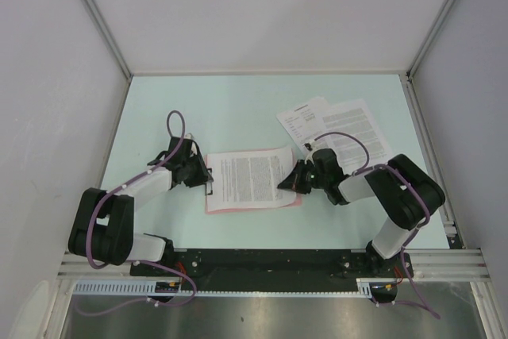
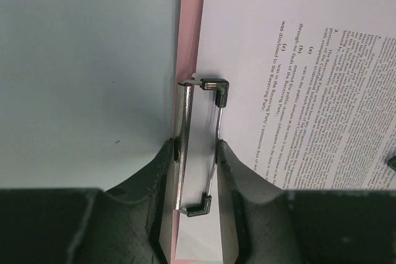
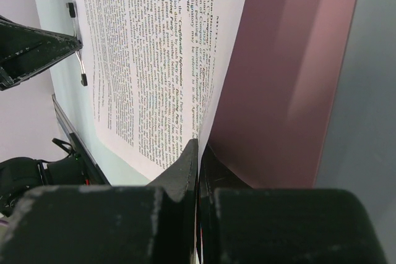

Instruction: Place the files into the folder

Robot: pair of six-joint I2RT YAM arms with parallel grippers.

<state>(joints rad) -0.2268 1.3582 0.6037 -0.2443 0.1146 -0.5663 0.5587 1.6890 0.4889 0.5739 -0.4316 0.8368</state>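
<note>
The thin, limp sheet (image 3: 154, 60) is pinched at its edge by the closed right pincer (image 3: 198, 149); the clip (image 2: 183, 122) seems squeezed by the left pincer (image 2: 195, 151).

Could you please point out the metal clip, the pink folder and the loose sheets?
metal clip (image 2: 216, 88): left wrist view, upper black corner cap.
pink folder (image 3: 284, 78): right wrist view, bare board.
loose sheets (image 1: 353, 118): top view, dense-text sheet.

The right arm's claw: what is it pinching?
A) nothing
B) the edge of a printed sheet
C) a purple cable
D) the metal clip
B: the right gripper is shut on the edge of the sheet over the pink folder; the left gripper holds the clip.
</note>
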